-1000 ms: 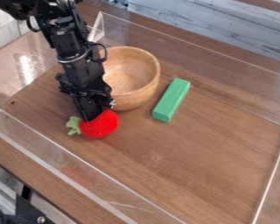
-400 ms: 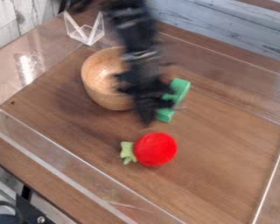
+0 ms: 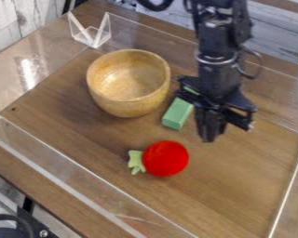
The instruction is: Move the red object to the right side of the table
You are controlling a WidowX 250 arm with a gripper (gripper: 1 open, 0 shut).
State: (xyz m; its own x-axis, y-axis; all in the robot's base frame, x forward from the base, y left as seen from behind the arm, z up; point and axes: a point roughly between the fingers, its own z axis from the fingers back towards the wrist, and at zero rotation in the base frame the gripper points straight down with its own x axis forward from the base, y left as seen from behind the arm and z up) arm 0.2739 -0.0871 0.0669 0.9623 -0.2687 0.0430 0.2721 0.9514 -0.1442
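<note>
The red object [image 3: 167, 159], a small round red toy fruit with a green leafy tip on its left, lies free on the table [image 3: 77, 130] near the front middle. My gripper [image 3: 212, 132] hangs on the black arm up and to the right of it, with a gap between them. Its jaws are shut with nothing between them, and its tip points down close over the wood, just right of the green block [image 3: 178, 113].
A wooden bowl [image 3: 129, 82] stands at the back left. Low clear plastic walls [image 3: 64, 172] edge the tabletop. A clear plastic piece [image 3: 89, 30] sits outside the wall at the back left. Bare wood lies to the right [image 3: 264, 177].
The red object has moved from beside the bowl's front to the front middle. My gripper left it and swung right, past the green block, staying shut.
</note>
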